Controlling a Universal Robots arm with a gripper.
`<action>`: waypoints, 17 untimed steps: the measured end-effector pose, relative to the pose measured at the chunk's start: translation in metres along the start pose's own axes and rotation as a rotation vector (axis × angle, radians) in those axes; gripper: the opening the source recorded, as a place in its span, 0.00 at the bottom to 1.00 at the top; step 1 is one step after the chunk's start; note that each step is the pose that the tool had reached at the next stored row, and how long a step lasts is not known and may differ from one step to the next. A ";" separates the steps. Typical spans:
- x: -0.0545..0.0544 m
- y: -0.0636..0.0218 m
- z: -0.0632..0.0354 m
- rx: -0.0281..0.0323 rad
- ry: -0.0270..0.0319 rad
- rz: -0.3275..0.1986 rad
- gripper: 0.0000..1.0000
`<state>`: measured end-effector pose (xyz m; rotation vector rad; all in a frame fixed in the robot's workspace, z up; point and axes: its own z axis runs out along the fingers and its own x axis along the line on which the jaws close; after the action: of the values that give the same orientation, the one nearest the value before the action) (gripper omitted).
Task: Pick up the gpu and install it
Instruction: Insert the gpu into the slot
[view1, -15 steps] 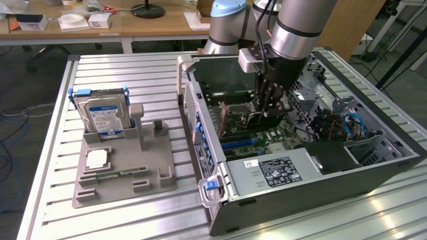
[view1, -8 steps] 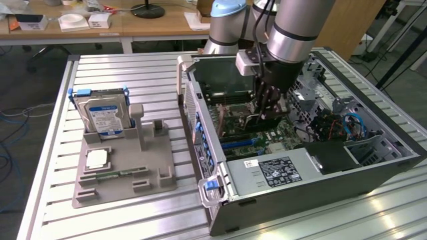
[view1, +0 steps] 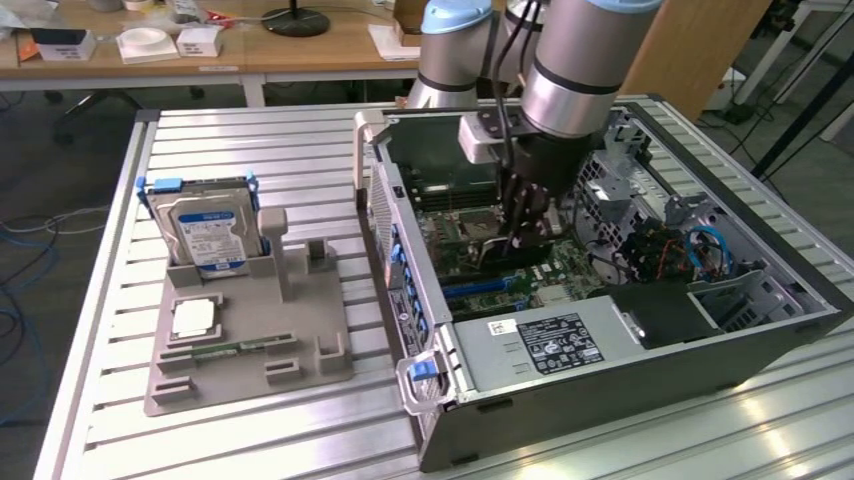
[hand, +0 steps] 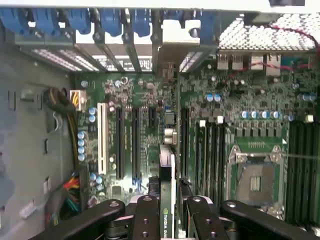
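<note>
The gpu (hand: 167, 192) is a thin dark card seen edge-on, with green lettering near my fingers and its pale metal bracket (hand: 171, 47) reaching the case's rear slot wall. My gripper (hand: 170, 220) is shut on it, with one black finger (hand: 146, 217) on each side. In the exterior view the gripper (view1: 525, 232) hangs inside the open computer case (view1: 801, 300). It holds the gpu (view1: 505, 252) upright, low over the motherboard (view1: 461, 215). In the wrist view the card stands beside the long black expansion slots (hand: 135, 140). Whether it is seated in a slot, I cannot tell.
A silver hard drive with a blue-white label (view1: 200, 225) stands in the grey fixture (view1: 227, 385) at the exterior view's left, with a narrow green memory stick (view1: 240, 348) lying on it. The power supply (view1: 547, 345), the drive cage and cables (view1: 694, 250) crowd the case.
</note>
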<state>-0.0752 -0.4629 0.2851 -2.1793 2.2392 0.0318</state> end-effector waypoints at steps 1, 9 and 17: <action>0.000 0.0022 0.0013 0.0000 0.0001 0.000 0.26; 0.000 0.0077 0.0081 0.0000 0.0002 0.001 0.26; 0.000 0.0078 0.0188 0.0002 0.0000 0.005 0.26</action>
<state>-0.0831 -0.4618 0.2663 -2.1740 2.2442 0.0316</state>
